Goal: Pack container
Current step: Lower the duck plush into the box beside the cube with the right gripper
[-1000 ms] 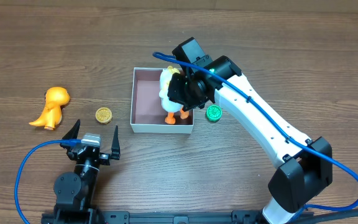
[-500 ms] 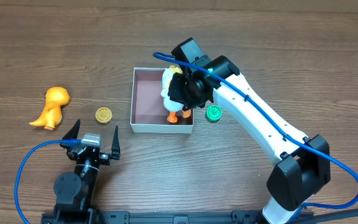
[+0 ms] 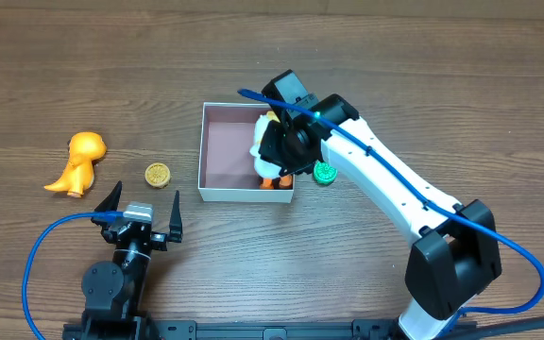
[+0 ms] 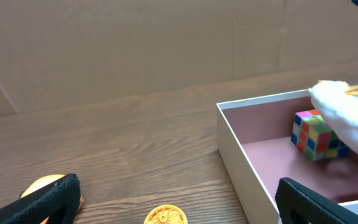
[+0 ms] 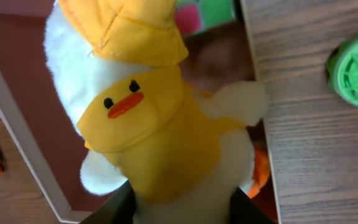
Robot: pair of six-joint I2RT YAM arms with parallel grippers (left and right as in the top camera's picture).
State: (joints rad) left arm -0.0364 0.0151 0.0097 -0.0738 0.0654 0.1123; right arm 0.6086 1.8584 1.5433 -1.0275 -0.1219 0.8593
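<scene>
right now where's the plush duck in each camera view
overhead: plush duck at the right side of the container, partly hidden.
left wrist: duck at the far right edge, over the container floor, beside a colour cube.
right wrist: duck fills the middle.
shared landmark: the container's white wall, lower left in the right wrist view.

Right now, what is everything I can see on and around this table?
box: one, white walls, pinkish floor, mid-table
duck: one, white and yellow plush, in the box
cube: one, multicoloured, in the box beside the duck
dinosaur: one, orange, far left
yellow disc: one, between dinosaur and box
green disc: one, just right of the box
table: one, brown wood
left gripper: one, black, open, empty
right gripper: one, black, part open, around the duck
</scene>
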